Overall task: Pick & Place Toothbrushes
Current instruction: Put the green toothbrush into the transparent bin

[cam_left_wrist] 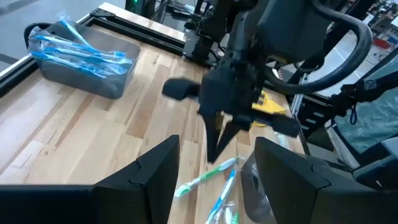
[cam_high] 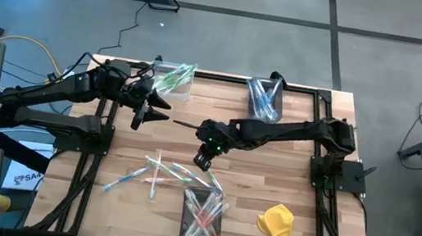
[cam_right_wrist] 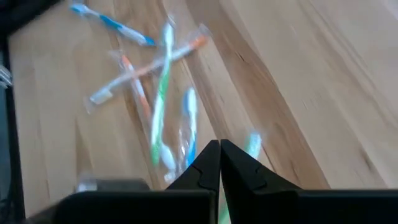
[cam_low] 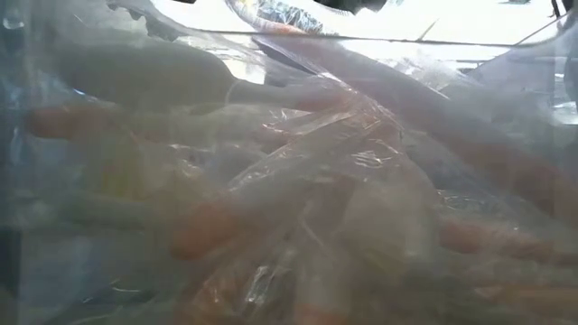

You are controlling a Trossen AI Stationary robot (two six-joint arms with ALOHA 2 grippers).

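Observation:
Several wrapped toothbrushes (cam_high: pixel 158 173) lie loose on the wooden table (cam_high: pixel 268 184), left of centre toward the near edge; they also show in the right wrist view (cam_right_wrist: pixel 160 93). My right gripper (cam_high: pixel 204 158) hangs shut well above the table at the pile's right end, fingers pointing down, nothing seen between them (cam_right_wrist: pixel 219 149). It also shows in the left wrist view (cam_left_wrist: pixel 225 134), above a green toothbrush (cam_left_wrist: pixel 208 177). My left gripper (cam_high: pixel 148 109) is open and empty, held above the table's far left part (cam_left_wrist: pixel 216 142).
A bin of green toothbrushes (cam_high: pixel 175 80) stands at the far left, a bin of blue ones (cam_high: pixel 265 97) at the far right, and a bin of pink-red ones (cam_high: pixel 203 216) at the near edge, filling the low view (cam_low: pixel 289 181). A yellow cloth (cam_high: pixel 276 224) lies near right.

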